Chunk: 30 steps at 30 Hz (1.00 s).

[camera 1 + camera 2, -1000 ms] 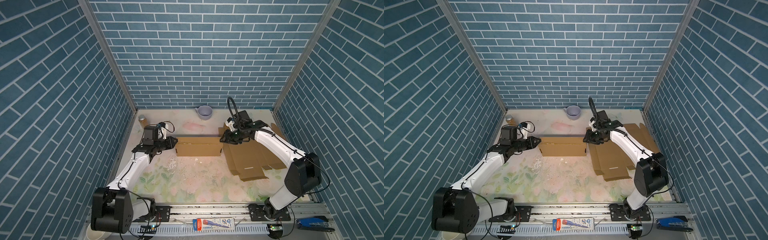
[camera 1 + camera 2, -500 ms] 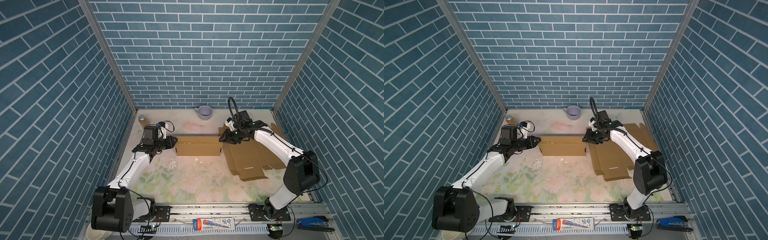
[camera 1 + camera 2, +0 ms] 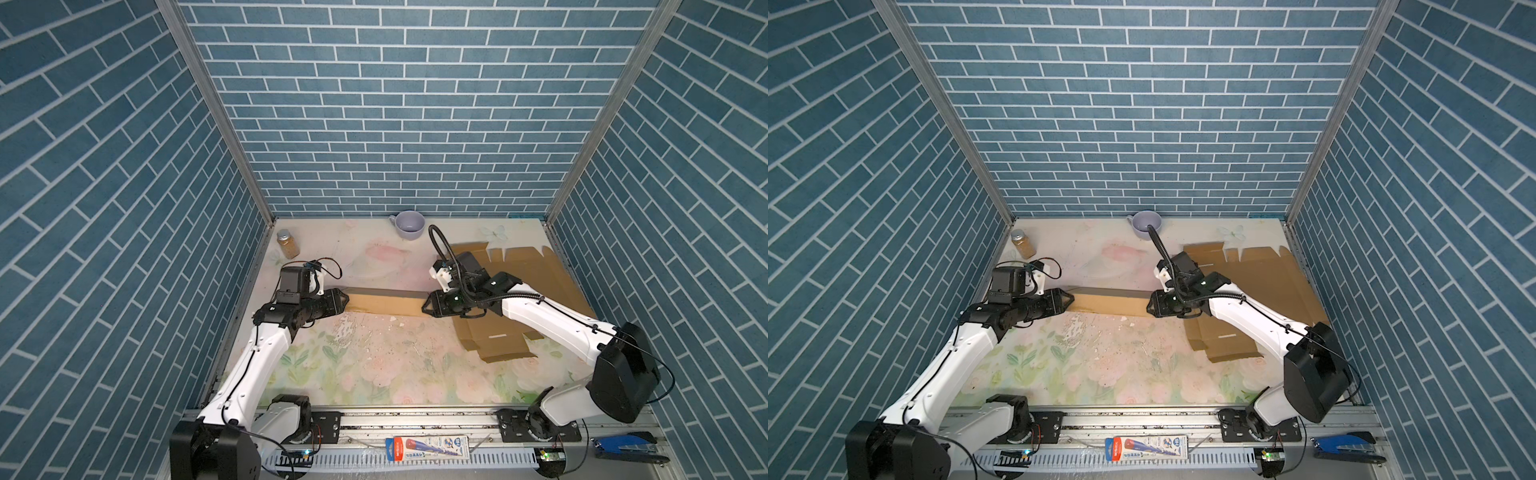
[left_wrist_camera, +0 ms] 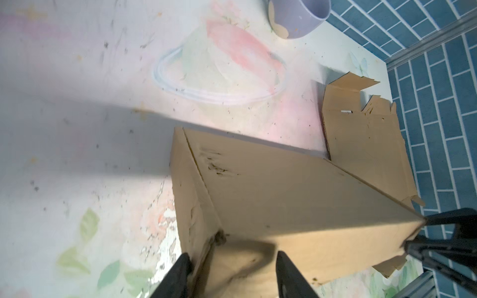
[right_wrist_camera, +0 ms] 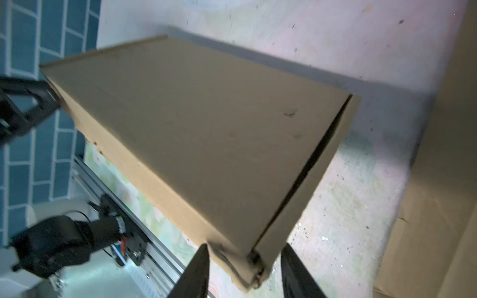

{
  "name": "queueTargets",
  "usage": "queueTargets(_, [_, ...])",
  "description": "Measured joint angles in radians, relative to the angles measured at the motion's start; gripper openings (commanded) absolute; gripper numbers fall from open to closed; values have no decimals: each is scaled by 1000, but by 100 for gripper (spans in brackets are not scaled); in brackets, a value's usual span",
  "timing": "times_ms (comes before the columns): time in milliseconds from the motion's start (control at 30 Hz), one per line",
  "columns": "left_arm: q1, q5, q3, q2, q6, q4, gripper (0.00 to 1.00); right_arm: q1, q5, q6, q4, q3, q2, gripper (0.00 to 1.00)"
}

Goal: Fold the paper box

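The brown paper box (image 3: pixel 382 301) (image 3: pixel 1108 303) is closed and tipped up on edge on the floral mat in both top views, between my two grippers. My left gripper (image 3: pixel 343 300) (image 3: pixel 1070 300) is at its left end. In the left wrist view, the left gripper (image 4: pixel 233 271) is open astride a box (image 4: pixel 284 193) corner, one finger (image 4: pixel 180 273) against the side. My right gripper (image 3: pixel 426 308) (image 3: pixel 1148 308) is at the right end. In the right wrist view, the right gripper (image 5: pixel 245 271) is open, with a gap on each side of the box (image 5: pixel 206 129) corner.
Flat cardboard sheets (image 3: pixel 519 291) lie under and behind the right arm. A lilac mug (image 3: pixel 409 224) stands at the back wall and a small jar (image 3: pixel 288 243) at the back left. A stapler (image 3: pixel 623 446) and a packet (image 3: pixel 428 448) lie on the front rail.
Both grippers' jaws have spread apart at the box's ends. The box now sits tipped up on edge on the mat. The arms have moved several centimetres toward the front rail.
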Motion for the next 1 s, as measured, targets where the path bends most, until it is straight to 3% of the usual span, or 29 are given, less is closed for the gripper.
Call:
queueTargets(133, [0,-21,7,-58,-3,-71,61,0,-23,31,18,-35,-12,68])
queueTargets(433, [0,-33,12,-61,-7,-100,61,-9,-37,164,78,-46,77,72])
queueTargets(533, [0,-56,30,-61,13,-107,65,-10,14,205,67,-55,118,76])
queueTargets(600, [1,-66,47,-60,26,-102,72,-11,24,209,71,-55,141,77])
queueTargets(767, [20,-71,104,-12,40,-77,97,-14,-31,222,130,-51,257,71])
queueTargets(1000, [141,-69,140,37,31,-55,98,15,-71,268,207,81,380,59])
